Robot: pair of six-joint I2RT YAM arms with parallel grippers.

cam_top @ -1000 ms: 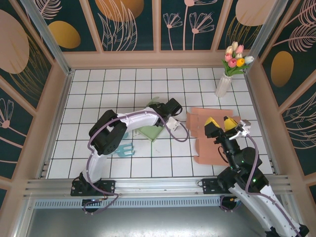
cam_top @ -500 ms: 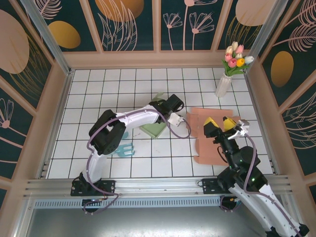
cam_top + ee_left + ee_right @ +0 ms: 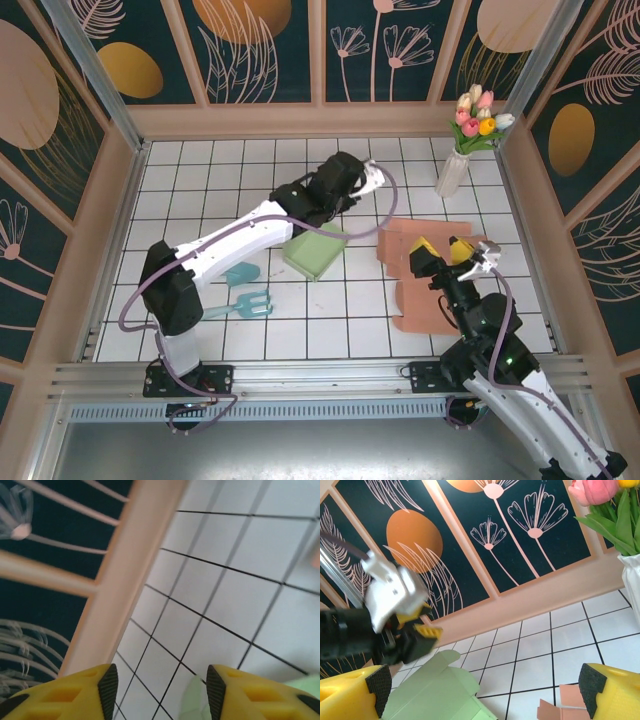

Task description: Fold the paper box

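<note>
White tiled table [image 3: 200, 200]. Lying on it:
- partly folded green paper box [image 3: 315, 252], centre
- flat pink paper box [image 3: 418, 305] to its right, apart
- teal trowel [image 3: 240, 273] and rake [image 3: 255, 300], left
- vase [image 3: 452, 172] of tulips, far right corner

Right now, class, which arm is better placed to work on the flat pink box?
Right, probably. Its open tool hangs over the pink box, while the left tool is off toward the back wall, beyond the green box.
</note>
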